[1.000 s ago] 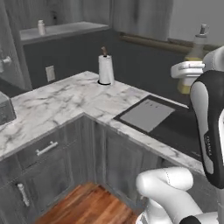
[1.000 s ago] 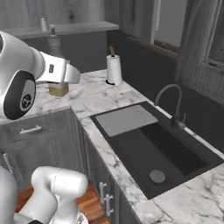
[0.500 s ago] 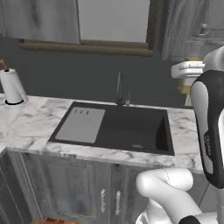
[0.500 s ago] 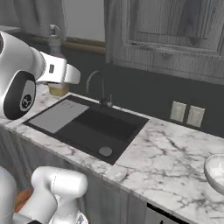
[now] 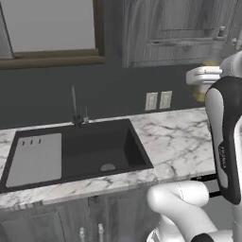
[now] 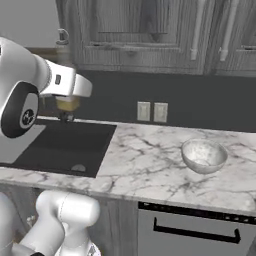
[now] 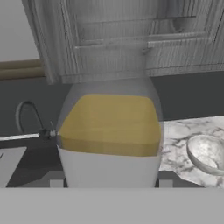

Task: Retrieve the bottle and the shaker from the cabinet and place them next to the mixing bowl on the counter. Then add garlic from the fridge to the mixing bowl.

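My gripper [image 7: 110, 183] is shut on the bottle [image 7: 109, 131], a clear upright bottle with yellow liquid and a white lower band. In the right base view the bottle [image 6: 67, 104] hangs above the sink's right end, partly covered by the white hand, and the gripper [image 6: 67, 97] clasps it there. From the left base side a sliver of the bottle [image 5: 201, 96] shows behind the arm. The speckled mixing bowl [image 6: 204, 155] stands empty on the marble counter [image 6: 145, 160], well to the right of the bottle, and appears as the mixing bowl [image 7: 208, 153] at the hand view's right edge. The shaker, garlic and fridge are out of view.
A black sink [image 5: 80, 151] with a faucet [image 5: 74, 101] is set into the counter at left. Closed grey upper cabinets [image 6: 145, 30] hang above. Twin wall outlets [image 6: 151, 111] sit on the dark backsplash. A dishwasher front [image 6: 195, 230] is under the bowl.
The whole picture has swept sideways, so the base has moved along the counter: the paper towel roll left the view, the sink slid left, the bowl came closer. The bottle stays gripped.
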